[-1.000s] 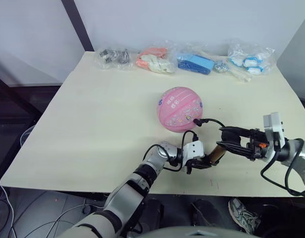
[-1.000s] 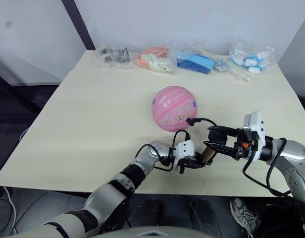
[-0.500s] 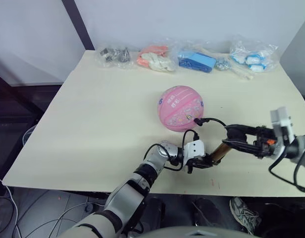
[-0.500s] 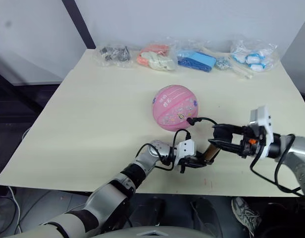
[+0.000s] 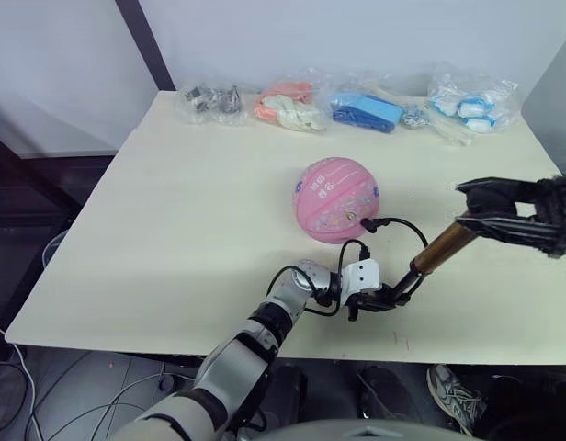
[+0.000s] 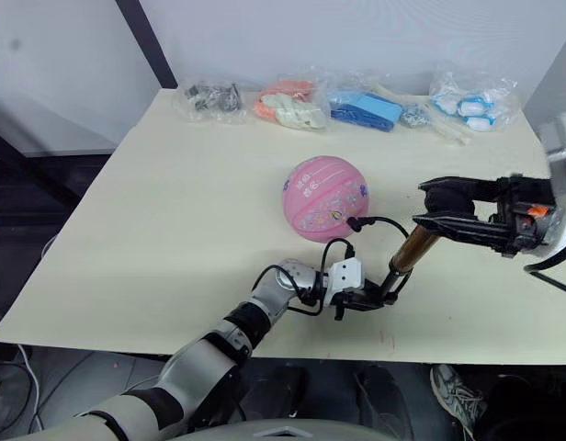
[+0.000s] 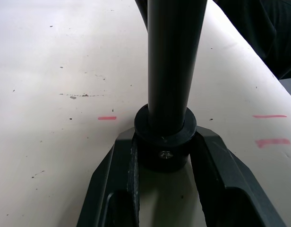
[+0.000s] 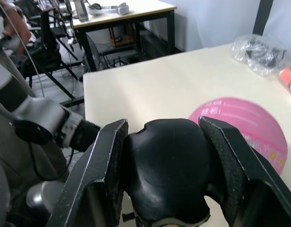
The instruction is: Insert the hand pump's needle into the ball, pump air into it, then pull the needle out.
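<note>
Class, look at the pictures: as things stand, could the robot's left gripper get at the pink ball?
Probably not at once: the left gripper is shut on the hand pump base, holding it on the table. The ball lies close beyond, nothing between, but the gripper must let go first.

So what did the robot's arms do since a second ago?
The right claw, shut on the black handle, pulled up and away to the robot's right, drawing the hand pump out long. The left claw stayed clamped on the pump's bottom cap near the table's front edge. The ball stayed put, and the hose still runs to it.
</note>
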Controlling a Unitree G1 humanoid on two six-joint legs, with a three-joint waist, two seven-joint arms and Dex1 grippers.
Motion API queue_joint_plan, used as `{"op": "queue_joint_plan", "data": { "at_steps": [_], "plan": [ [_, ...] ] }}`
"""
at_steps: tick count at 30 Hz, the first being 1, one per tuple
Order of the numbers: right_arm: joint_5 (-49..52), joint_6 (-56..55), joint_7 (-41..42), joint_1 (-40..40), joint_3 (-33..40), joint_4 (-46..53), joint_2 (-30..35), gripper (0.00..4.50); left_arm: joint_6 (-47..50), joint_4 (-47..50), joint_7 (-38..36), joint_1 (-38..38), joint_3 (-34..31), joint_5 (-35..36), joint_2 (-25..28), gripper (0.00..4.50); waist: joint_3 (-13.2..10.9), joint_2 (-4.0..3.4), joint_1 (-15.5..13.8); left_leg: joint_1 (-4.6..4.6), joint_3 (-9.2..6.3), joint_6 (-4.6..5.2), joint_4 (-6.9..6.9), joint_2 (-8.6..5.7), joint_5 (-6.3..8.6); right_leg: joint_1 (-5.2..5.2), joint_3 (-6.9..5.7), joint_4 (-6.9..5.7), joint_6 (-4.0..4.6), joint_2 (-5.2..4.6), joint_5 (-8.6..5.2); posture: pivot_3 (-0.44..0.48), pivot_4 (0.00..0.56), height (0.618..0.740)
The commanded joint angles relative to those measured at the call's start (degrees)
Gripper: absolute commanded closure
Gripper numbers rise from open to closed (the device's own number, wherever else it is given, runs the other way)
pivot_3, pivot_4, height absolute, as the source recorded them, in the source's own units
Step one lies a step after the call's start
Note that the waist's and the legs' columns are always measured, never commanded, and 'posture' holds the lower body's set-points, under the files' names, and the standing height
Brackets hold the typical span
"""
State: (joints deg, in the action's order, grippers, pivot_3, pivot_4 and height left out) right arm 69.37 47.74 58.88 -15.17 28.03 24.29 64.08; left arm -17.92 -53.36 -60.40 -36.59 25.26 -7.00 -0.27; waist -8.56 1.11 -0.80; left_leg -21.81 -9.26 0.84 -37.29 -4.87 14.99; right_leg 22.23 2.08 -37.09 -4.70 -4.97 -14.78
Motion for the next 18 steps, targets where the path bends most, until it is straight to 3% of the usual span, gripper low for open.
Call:
{"op": "queue_joint_plan", "data": {
  "at_steps": [1,18],
  "plan": [
    [4.0,1.6,-0.3,-2.8,3.8,-0.6,1.5,2.55,1.6,-3.7,0.3,1.4,0.9,-2.4,1.5,3.44,0.0,0.02,0.0,-0.03,-0.02,0.0,0.0,0.0,0.0,0.01,-0.02,0.01,0.0,0.0,0.0,0.0,0.15,0.736],
    [-3.4,-0.8,-0.3,5.9,-6.0,5.0,-6.1,2.55,1.9,-3.7,0.8,1.2,0.6,-2.4,1.3,3.44,0.0,0.07,0.0,-0.05,0.02,0.01,-0.03,0.01,0.0,0.09,0.01,-0.01,-0.05,0.02,0.04,0.0,0.15,0.736]
  ]
}}
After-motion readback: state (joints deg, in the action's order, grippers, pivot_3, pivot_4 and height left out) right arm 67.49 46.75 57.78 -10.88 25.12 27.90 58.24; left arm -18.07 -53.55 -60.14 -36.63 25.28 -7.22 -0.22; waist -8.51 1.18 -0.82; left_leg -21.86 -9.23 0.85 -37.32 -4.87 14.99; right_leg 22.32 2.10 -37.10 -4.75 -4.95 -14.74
